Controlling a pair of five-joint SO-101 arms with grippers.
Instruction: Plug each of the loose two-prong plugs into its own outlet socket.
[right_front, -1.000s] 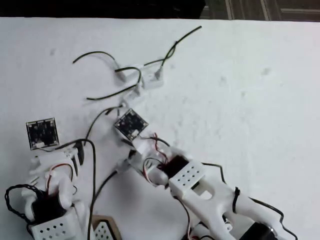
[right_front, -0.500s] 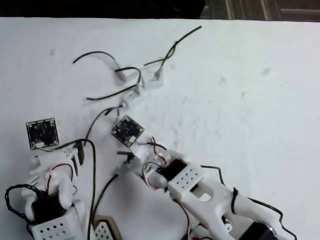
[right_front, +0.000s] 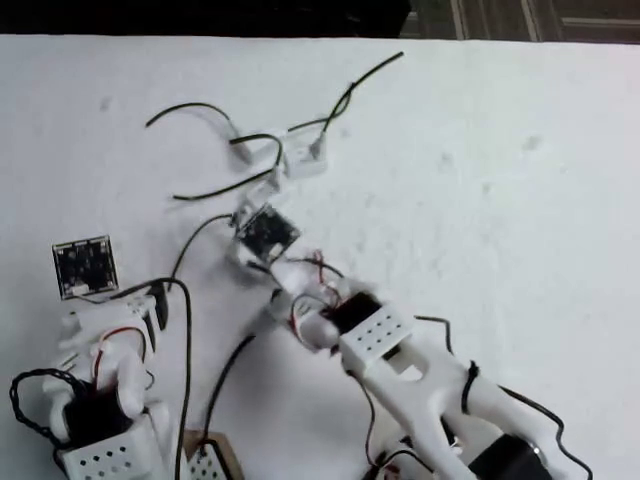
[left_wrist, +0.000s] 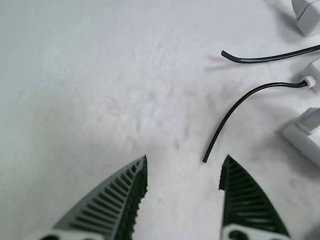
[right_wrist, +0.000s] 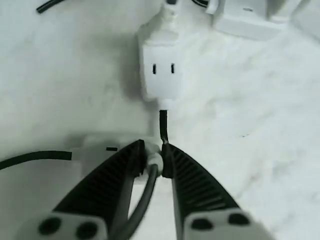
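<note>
Two arms work at a white desk (right_front: 500, 200). At the far left, my left claw (left_wrist: 186, 159) hangs open over bare desk, gripping nothing. The cut end of a loose black cable (left_wrist: 240, 100) lies just ahead of its tips.

Toward the middle, my right arm reaches in from the lower right. My right claw (right_wrist: 153, 147) is closed on a small white plug (right_wrist: 151, 161), and the plug's dark cord trails back between the fingers toward the wrist. I cannot see the prongs. Touching the claw's side lies a second white connector (right_wrist: 95, 150) with its own black cord running away from it.

Straight ahead of the right claw, near but not touching, a white socket (right_wrist: 161, 75) lies flat on the desk. Its long axis runs along the claw's line of reach. Its two slots sit side by side across that line, on the face turned up toward my wrist camera. Beyond it is a cluster of more white outlet pieces (right_front: 300, 160).

I judge that the right arm is much the nearer one. The plug must go forward over the socket and have its prongs squared to the two slots.
</note>
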